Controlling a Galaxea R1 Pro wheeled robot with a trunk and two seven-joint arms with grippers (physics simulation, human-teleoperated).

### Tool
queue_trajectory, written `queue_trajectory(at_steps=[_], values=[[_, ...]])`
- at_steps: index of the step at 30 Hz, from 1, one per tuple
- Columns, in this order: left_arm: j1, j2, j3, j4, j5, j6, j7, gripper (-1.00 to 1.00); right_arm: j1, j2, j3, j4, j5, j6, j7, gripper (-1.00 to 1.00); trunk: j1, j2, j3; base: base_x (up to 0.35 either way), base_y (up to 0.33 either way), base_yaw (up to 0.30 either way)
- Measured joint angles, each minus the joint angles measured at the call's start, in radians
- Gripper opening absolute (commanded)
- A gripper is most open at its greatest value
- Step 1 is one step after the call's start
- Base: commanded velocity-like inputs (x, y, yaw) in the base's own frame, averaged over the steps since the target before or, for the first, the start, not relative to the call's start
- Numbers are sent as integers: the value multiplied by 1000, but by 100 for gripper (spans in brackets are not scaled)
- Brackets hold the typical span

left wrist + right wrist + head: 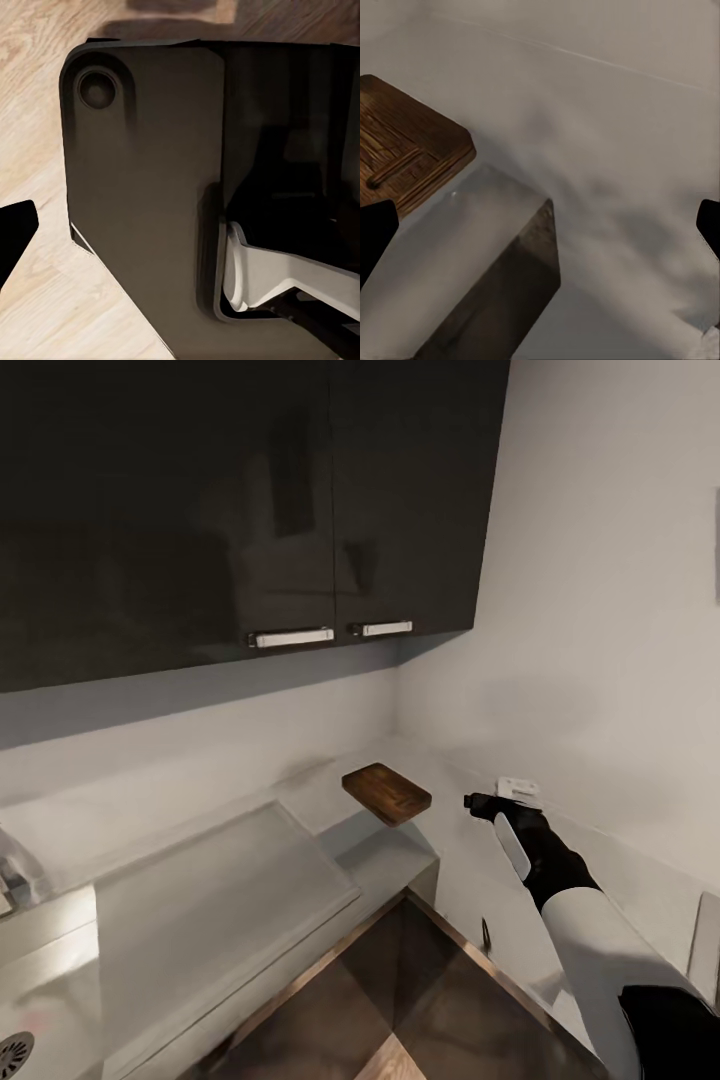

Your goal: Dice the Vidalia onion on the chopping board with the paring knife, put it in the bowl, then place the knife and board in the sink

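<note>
The chopping board [386,792], dark-brown wood, lies in the corner of the glossy grey countertop [200,900]. In the right wrist view the chopping board [405,150] shows a groove near a rounded corner. My right gripper [472,801] hovers open just right of the board, in front of the white bowl [518,787]. Its fingertips [375,232] stand far apart, nothing between them. The sink [40,1000] sits at the lower left with its drain showing. The Vidalia onion and the paring knife are out of view. One black fingertip [15,232] of my left gripper hangs over the wooden floor.
Dark wall cabinets [250,510] with two white handles hang over the counter. The worktop bends around a corner, with dark cabinet fronts below its two runs. A small dark object [486,932] stands on the right run. My own dark base [150,187] sits under the left wrist.
</note>
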Motion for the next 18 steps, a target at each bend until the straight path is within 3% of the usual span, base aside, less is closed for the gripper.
queue_trajectory(at_steps=[18], values=[[0, 0, 0, 0, -1, 0, 0, 100, 0, 0, 1, 0, 0, 0, 0, 100, 0, 0, 0, 101, -15, 0]])
